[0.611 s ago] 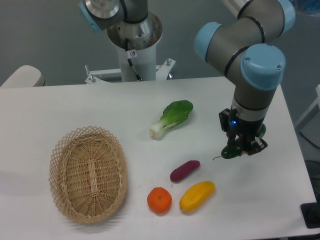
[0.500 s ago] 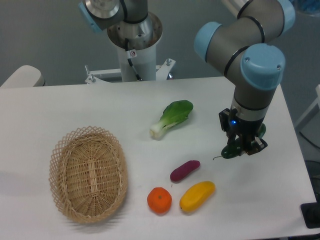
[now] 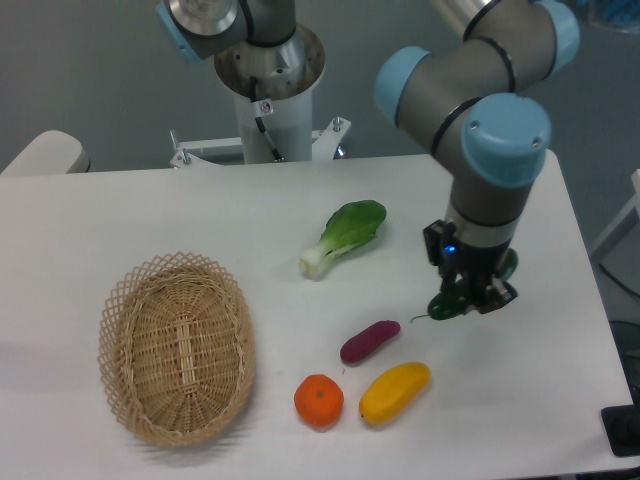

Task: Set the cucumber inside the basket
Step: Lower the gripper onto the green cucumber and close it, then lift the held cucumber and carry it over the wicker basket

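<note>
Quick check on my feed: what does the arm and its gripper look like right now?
The arm is a grey tubular UR5e with light blue round joint caps. At its wrist sits a compact black two-finger gripper with a small blue light glowing on its housing. The white base column carries a small red-and-white label and a thin black cable.

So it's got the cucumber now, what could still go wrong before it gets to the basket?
The gripper holds the cucumber near its middle, both ends sticking out, so it might twist or slip on the way. The basket sits at the far side of the table, and the purple sweet potato, orange, mango and bok choy lie in between; carried too low, the cucumber could knock one.
</note>
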